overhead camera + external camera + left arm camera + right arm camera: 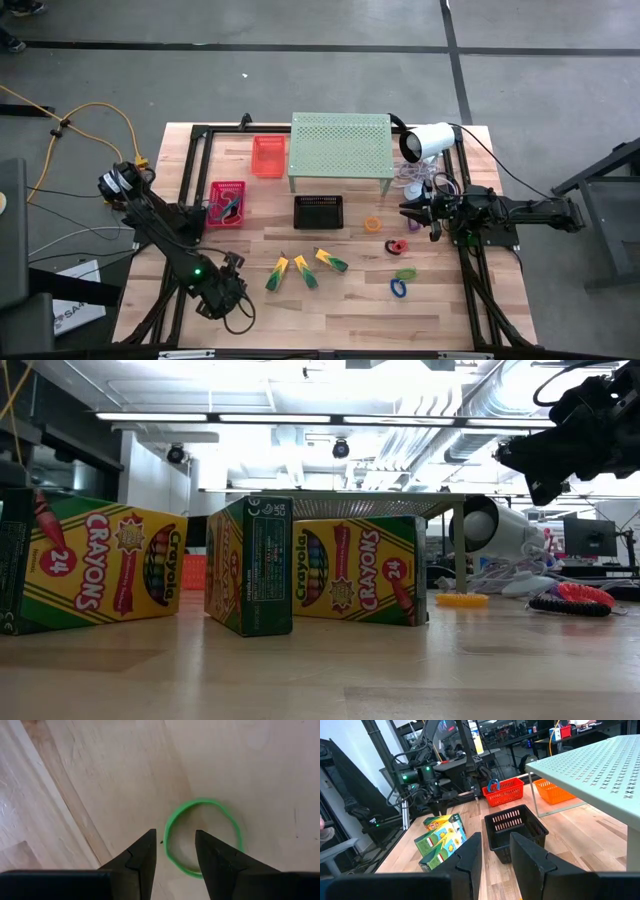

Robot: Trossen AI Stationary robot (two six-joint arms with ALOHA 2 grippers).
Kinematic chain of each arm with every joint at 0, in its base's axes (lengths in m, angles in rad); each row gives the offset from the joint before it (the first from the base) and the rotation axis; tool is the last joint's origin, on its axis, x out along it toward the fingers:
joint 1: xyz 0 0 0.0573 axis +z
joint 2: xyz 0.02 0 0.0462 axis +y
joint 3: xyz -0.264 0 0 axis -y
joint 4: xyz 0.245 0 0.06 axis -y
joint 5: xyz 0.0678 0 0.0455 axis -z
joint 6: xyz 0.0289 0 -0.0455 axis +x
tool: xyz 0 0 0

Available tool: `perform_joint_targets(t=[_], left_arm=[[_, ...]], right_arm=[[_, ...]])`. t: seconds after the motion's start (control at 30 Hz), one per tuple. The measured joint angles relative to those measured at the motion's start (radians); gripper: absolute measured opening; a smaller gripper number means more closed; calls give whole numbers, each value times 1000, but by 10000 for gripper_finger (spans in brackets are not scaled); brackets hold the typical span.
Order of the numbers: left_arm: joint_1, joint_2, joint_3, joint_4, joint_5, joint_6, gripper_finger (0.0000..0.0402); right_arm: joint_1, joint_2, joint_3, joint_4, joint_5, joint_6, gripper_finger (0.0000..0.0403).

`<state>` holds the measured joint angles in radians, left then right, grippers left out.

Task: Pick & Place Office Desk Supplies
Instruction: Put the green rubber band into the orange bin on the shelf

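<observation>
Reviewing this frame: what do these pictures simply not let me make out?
- High view: the contents of the red basket are too small to name.
- High view: the green band is hidden under the left arm.
- Left wrist view: it is unclear whether the open left gripper touches the band or hangs above it.
- Low view: the crayon boxes block the table behind them.
- Right wrist view: the right gripper covers the near wall of the black basket.
</observation>
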<state>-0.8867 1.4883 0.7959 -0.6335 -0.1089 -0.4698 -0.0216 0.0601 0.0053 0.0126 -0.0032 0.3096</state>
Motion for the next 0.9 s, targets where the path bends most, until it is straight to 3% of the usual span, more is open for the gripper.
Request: perform_joint_targets(t=[0.73,0.9], left_arm=[[1,33,0,6,-24,-6,124],[1,33,0,6,-24,-6,97]], right_arm=[[0,0,0,0,0,0,90],[0,0,0,0,0,0,90]])
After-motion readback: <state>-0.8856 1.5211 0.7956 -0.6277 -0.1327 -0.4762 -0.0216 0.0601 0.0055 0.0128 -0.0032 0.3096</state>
